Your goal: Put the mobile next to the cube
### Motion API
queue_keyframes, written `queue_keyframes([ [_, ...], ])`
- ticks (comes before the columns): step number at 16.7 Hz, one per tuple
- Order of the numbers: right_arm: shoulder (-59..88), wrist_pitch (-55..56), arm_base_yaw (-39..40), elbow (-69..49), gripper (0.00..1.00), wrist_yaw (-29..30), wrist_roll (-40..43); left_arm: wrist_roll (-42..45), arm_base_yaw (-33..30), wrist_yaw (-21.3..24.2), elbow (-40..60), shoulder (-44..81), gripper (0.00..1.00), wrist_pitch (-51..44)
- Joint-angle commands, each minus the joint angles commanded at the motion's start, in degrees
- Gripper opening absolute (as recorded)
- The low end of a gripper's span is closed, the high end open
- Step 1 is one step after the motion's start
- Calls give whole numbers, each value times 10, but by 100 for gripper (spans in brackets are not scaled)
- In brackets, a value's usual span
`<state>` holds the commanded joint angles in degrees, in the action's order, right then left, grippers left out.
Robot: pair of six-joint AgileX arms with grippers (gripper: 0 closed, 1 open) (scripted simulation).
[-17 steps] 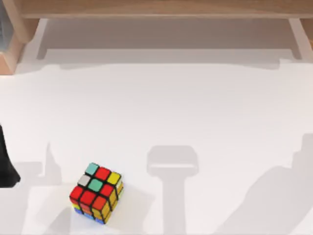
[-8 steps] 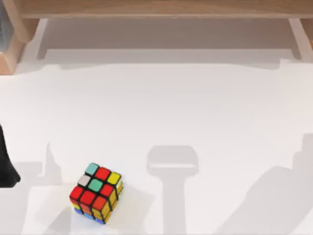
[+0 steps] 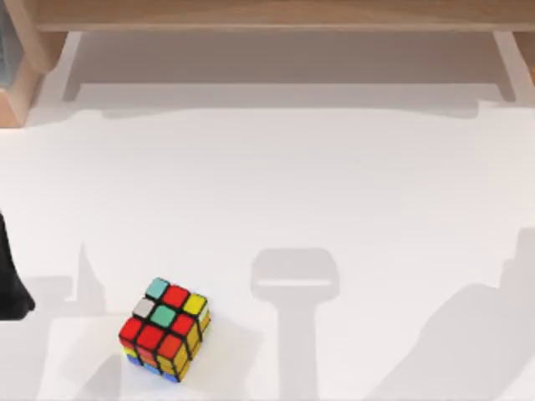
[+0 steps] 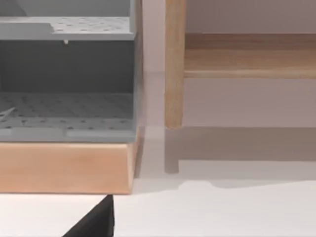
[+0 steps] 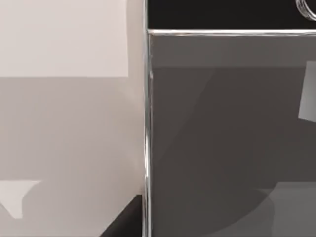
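The cube (image 3: 165,328) rests on the white table near the front left, with red, teal, white and yellow stickers on top. The mobile (image 5: 222,138) lies very close under the right wrist camera, showing a dark grey glossy screen, a silvery edge and part of its round home button (image 5: 307,9). A dark piece of my right gripper (image 5: 123,220) shows beside the mobile's edge. My left arm (image 3: 8,284) is parked at the table's left edge, left of the cube. A black part of the left gripper (image 4: 94,222) shows over the table.
A wooden rack (image 3: 267,15) runs along the back of the table. At the back left, a grey perforated shelf unit (image 4: 66,106) sits on a wooden base, beside an upright wooden post (image 4: 174,64). Grey shadows lie across the table's front.
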<state>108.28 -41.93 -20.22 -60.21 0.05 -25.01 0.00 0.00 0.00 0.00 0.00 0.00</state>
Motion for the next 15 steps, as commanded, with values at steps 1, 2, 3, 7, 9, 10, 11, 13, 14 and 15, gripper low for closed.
queue_keyframes([
  [1,0,0,0,0,0,0,0,0,0,0,0,0,100,0],
  [2,-9,-5,0,-3,0,3,2,0,0,0,0,0,100,0],
  [3,-10,-7,0,-5,0,3,2,0,0,0,0,0,100,0],
  [7,-22,-33,0,-17,0,3,2,0,0,0,0,0,100,0],
  [9,-30,-48,0,-24,0,3,3,0,0,0,0,0,100,0],
  [10,-32,-50,0,-25,0,3,3,0,0,0,0,0,100,0],
  [11,-32,-50,0,-25,0,3,3,0,0,0,0,0,100,0],
  [13,-29,-48,0,-23,0,3,2,0,0,0,0,0,100,0],
  [14,-29,-48,0,-23,0,3,2,0,0,0,0,0,100,0],
  [15,-34,-50,2,-28,0,3,0,0,0,0,0,0,100,0],
])
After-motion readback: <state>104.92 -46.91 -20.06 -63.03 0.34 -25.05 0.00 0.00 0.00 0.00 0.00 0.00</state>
